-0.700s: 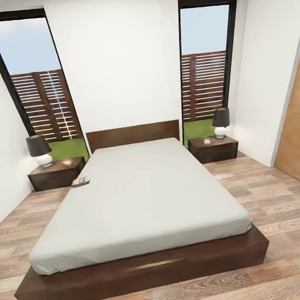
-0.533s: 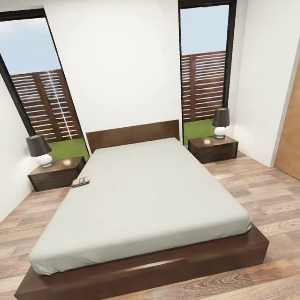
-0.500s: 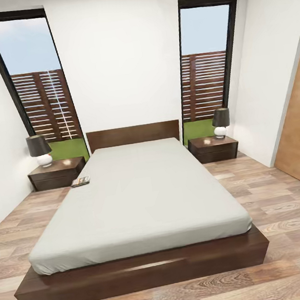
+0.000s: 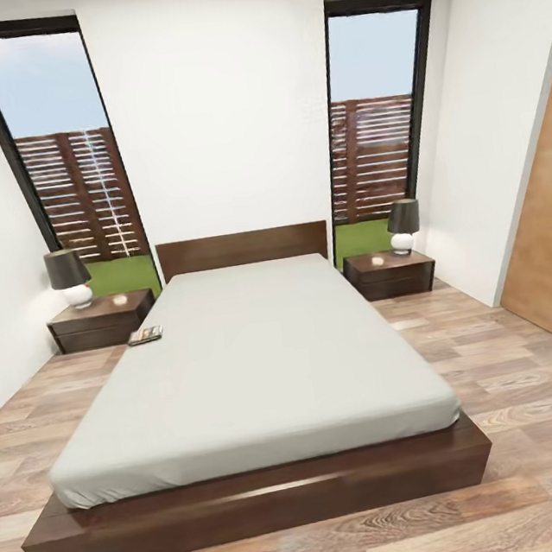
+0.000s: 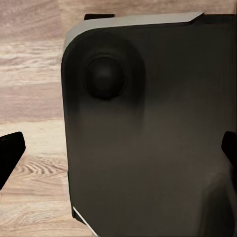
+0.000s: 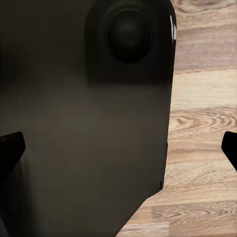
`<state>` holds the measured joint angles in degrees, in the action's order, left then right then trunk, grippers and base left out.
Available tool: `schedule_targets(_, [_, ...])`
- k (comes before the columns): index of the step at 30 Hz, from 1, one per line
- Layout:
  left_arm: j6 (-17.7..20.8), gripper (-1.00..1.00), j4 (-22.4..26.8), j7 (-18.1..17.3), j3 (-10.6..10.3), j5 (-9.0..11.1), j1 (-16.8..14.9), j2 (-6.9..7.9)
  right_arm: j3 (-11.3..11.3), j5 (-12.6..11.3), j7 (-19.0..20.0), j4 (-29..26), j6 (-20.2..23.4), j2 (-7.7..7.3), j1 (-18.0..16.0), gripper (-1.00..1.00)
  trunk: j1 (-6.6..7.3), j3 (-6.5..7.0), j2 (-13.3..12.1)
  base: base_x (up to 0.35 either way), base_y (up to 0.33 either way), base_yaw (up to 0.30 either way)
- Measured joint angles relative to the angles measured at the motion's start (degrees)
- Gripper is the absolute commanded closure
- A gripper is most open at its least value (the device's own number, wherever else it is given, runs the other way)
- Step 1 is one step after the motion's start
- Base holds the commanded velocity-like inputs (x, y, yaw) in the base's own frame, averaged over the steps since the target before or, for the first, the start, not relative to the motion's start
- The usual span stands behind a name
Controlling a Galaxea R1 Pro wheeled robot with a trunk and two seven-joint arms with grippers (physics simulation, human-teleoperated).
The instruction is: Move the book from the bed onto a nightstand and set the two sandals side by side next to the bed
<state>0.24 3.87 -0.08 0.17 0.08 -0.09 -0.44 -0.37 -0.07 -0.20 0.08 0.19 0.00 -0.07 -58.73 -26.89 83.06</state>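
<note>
A robot faces the foot of the bed (image 4: pixel 243 359) in a white bedroom, where the sensible approach is to roll up the left side and stop within arm's reach of the book (image 4: pixel 145 335). The small pale paperback lies flat at the mattress's far left edge, just beside the left nightstand (image 4: pixel 99 321). Both the left gripper (image 5: pixel 118 158) and right gripper (image 6: pixel 118 148) hang wide apart and empty over the wood floor (image 4: pixel 514 366)
</note>
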Motion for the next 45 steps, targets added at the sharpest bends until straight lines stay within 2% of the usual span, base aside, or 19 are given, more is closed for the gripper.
schedule_targets(45, [0.0, -1.0, 0.44, 0.0, -0.01, 0.0, 0.0, -0.04, -0.19, -0.09, -0.12, 0.0, -0.51, -0.09, 0.0, -1.0, 0.0, 0.0, 0.0, 0.0, 0.0, -0.263])
